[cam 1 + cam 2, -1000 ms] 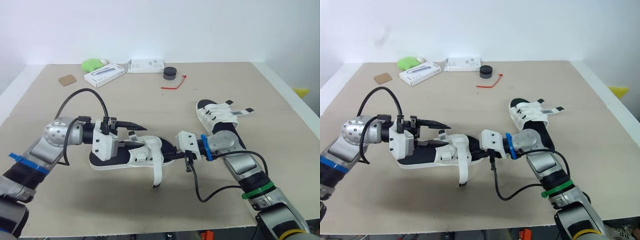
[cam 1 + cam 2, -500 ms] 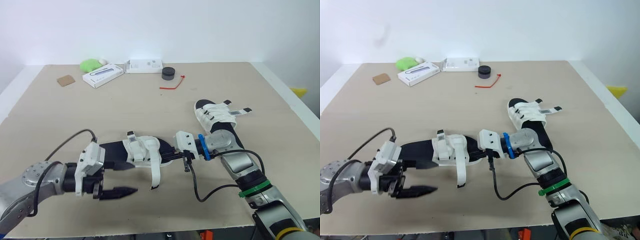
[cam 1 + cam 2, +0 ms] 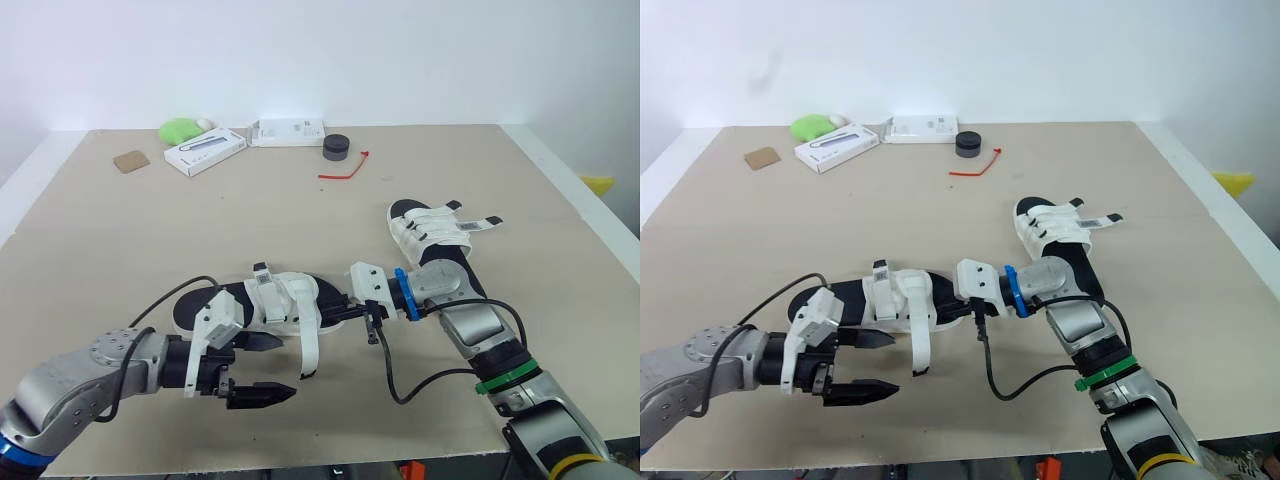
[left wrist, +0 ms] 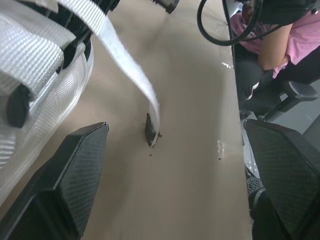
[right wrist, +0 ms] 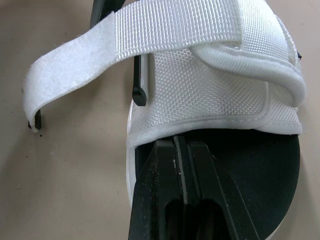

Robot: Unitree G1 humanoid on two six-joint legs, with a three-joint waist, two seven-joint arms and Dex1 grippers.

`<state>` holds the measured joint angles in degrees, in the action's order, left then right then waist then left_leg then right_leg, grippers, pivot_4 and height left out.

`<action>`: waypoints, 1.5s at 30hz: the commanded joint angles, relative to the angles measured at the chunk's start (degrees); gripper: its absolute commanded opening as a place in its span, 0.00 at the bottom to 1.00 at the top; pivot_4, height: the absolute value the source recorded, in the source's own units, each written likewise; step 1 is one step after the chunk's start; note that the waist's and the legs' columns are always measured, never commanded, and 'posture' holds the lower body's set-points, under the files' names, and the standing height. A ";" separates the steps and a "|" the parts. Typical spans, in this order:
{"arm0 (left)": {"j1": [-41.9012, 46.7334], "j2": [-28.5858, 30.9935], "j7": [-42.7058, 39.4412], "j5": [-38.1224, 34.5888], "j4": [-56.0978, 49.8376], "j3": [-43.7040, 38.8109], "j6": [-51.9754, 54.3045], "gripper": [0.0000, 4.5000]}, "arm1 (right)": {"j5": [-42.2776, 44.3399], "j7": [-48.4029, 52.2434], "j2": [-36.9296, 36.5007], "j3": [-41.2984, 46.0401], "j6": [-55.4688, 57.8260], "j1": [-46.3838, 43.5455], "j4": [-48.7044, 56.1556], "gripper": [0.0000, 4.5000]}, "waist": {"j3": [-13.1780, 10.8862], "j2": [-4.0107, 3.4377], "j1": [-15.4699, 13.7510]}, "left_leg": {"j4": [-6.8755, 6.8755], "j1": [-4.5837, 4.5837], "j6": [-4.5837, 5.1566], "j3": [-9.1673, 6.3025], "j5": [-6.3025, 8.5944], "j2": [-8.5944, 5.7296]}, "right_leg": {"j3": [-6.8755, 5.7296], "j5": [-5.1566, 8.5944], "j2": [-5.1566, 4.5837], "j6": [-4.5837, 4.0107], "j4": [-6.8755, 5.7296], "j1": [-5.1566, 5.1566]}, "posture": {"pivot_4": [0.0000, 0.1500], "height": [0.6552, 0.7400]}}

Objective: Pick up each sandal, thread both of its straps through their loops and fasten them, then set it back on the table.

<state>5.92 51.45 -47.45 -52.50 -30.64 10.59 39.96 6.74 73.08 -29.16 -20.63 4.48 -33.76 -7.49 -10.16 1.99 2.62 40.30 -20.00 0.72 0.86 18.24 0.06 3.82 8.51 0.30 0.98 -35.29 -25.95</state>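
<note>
Left claw [image 3: 285,367]: spread wide, empty, low over the tabletop [image 3: 250,220]

Just ahead of its tips hangs the loose strap [image 3: 311,350] of the near sandal [image 3: 285,305]; the strap's end is down at the tabletop, unthreaded

Right claw [image 3: 338,319], past that strap: pressed together, tucked into the sandal's toe end

Judgement: the step in hand is catching this strap. Next move: close the left claw on the strap end, then feed it toward its black loop [image 5: 138,82] while the right claw steadies the sole

Second sandal [image 3: 432,232] lies beyond the right claw, strap ends sticking out sideways

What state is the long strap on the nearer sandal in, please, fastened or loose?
Loose: the strap trails off the sandal, its free end lying on the table.
</note>
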 commanded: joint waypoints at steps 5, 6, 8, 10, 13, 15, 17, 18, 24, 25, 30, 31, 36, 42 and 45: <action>3.72 -6.63 -0.07 7.20 3.01 3.82 1.18 0.99 | -0.60 0.23 -0.99 -0.15 0.94 0.59 1.03 0.00 | 0.01 0.02 -0.01 | 0.00 0.02 -0.01 0.00 -0.01 -0.04 | 0.07 -0.03 0.00 0.04 0.01 0.02 | 1.00 1.00; 3.96 -7.38 -0.26 7.46 3.29 4.01 1.51 0.99 | -0.61 0.22 -1.02 -0.13 0.99 0.61 1.08 0.00 | 0.01 0.02 -0.01 | 0.01 0.01 -0.01 0.00 -0.01 -0.03 | 0.06 -0.03 0.01 0.04 0.01 0.02 | 1.00 1.00; 4.81 -8.72 -1.19 8.77 4.29 4.81 1.45 0.99 | -0.60 0.18 -1.07 -0.10 1.05 0.67 1.16 0.00 | 0.01 0.02 -0.02 | 0.00 0.01 -0.01 -0.02 -0.01 -0.04 | 0.08 -0.03 -0.01 0.05 0.01 0.02 | 1.00 1.00; 5.54 -9.95 -2.01 9.66 5.43 5.19 1.57 0.99 | -0.62 0.14 -1.15 -0.12 1.06 0.80 1.30 0.00 | 0.01 0.02 -0.02 | 0.01 0.01 -0.01 -0.02 -0.01 -0.06 | 0.11 -0.05 -0.02 0.07 0.01 0.02 | 1.00 1.00; 6.48 -11.51 -3.54 10.06 6.57 5.24 1.74 0.88 | -0.65 -0.02 -1.15 -0.18 1.17 0.94 1.54 0.00 | 0.01 0.02 -0.01 | 0.01 0.01 -0.01 -0.03 -0.01 -0.06 | 0.12 -0.05 -0.01 0.08 0.01 0.03 | 1.00 1.00; 7.02 -12.06 -4.48 10.70 7.16 5.58 1.75 0.72 | -0.64 -0.12 -1.10 -0.21 1.28 0.98 1.67 0.00 | 0.01 0.02 -0.01 | 0.00 0.01 -0.01 -0.03 -0.01 -0.06 | 0.12 -0.05 -0.01 0.09 0.01 0.03 | 1.00 1.00; 7.73 -12.91 -5.04 11.67 8.33 6.29 1.82 0.54 | -0.65 -0.22 -1.11 -0.21 1.33 1.13 1.85 0.00 | 0.01 0.02 -0.01 | 0.01 0.01 -0.01 -0.05 -0.01 -0.06 | 0.13 -0.05 -0.02 0.09 0.01 0.03 | 1.00 1.00; 7.98 -13.32 -5.29 12.15 8.81 6.54 1.85 0.43 | -0.64 -0.27 -1.13 -0.21 1.36 1.21 1.96 0.00 | 0.01 0.02 -0.01 | 0.01 0.01 -0.01 -0.05 -0.01 -0.07 | 0.13 -0.05 -0.02 0.09 0.01 0.03 | 1.00 1.00; 9.18 -14.93 -6.34 12.15 10.33 6.80 4.54 0.01 | -0.63 -0.64 -1.51 0.03 1.64 1.68 2.69 0.00 | 0.02 0.03 0.00 | 0.01 0.03 -0.01 -0.09 -0.01 -0.08 | 0.16 -0.09 -0.03 0.15 0.01 0.06 | 1.00 1.00; 9.27 -14.97 -6.44 12.10 10.44 6.57 4.90 0.01 | -0.64 -0.67 -1.56 0.08 1.65 1.72 2.73 0.00 | 0.02 0.03 0.00 | 0.01 0.06 -0.01 -0.09 -0.01 -0.08 | 0.20 -0.09 -0.02 0.16 0.01 0.07 | 1.00 1.00; 10.09 -14.25 -7.82 6.37 9.50 1.51 8.68 0.01 | -0.67 -0.84 -1.71 0.20 1.86 1.96 3.19 0.00 | 0.02 0.03 0.01 | 0.01 0.08 -0.01 -0.10 -0.01 -0.08 | 0.21 -0.09 -0.02 0.16 0.01 0.08 | 1.00 1.00; 11.00 -13.79 -8.11 2.64 9.09 -1.20 11.11 0.01 | -0.67 -0.86 -1.74 0.23 1.88 1.97 3.23 0.00 | 0.02 0.03 0.01 | 0.01 0.07 -0.01 -0.10 -0.01 -0.06 | 0.21 -0.09 -0.02 0.16 0.01 0.07 | 1.00 1.00; 17.25 -9.64 -9.05 -13.44 8.53 -10.97 22.47 0.01 | -0.68 -0.81 -1.81 0.29 1.87 1.99 3.24 0.00 | -0.02 0.09 0.02 | 0.04 -0.04 -0.01 -0.19 -0.02 0.03 | 0.10 -0.08 0.00 0.15 0.01 0.01 | 1.00 1.00; 24.88 -8.02 -7.64 -13.65 10.63 -11.90 24.64 0.01 | -0.75 -0.77 -1.39 0.09 1.65 1.84 2.94 0.00 | -0.02 0.08 0.01 | 0.03 -0.03 -0.06 -0.21 0.01 -0.08 | 0.13 -0.03 -0.03 0.17 0.03 0.02 | 1.00 1.00; 26.43 -7.47 -10.16 -8.22 12.08 -9.29 21.40 0.01 | -0.73 -0.87 -1.09 0.07 1.52 1.61 2.59 0.00 | -0.02 0.07 0.01 | 0.04 -0.04 -0.07 -0.22 0.01 -0.12 | 0.13 -0.04 -0.05 0.17 0.05 0.02 | 1.00 1.00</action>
<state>31.49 43.54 -55.84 -62.97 -18.70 0.68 63.56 6.63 72.17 -29.91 -20.21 5.93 -32.30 -4.66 -10.18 2.06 2.64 40.33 -20.04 0.65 0.65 18.25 -0.08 3.95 8.48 0.25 1.14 -35.25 -25.93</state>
